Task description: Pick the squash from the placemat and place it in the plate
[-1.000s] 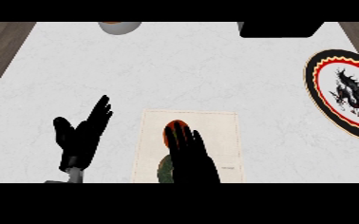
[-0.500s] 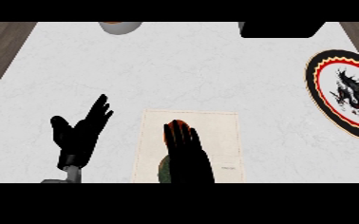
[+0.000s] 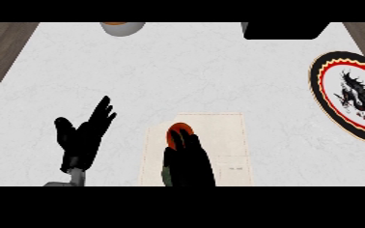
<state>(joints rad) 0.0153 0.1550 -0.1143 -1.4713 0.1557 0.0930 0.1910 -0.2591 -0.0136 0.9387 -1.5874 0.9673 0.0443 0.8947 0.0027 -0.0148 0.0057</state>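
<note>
— Head view, item one: squash (image 3: 176, 131) — orange tip showing, lying on the placemat (image 3: 227, 149), right hand (image 3: 189, 162) laid over it. Fingers?

— Bent, closing round it. Left hand (image 3: 82, 137) rests open, fingers spread, on the bench (image 3: 200, 67).

— Risk?

— Squash may roll from under the closing fingers. Plate (image 3: 341, 94) sits well apart at the right edge — a long carry.

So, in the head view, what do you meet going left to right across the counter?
Left hand, open and resting → right hand over the squash on the placemat → plate at the right edge.
</note>
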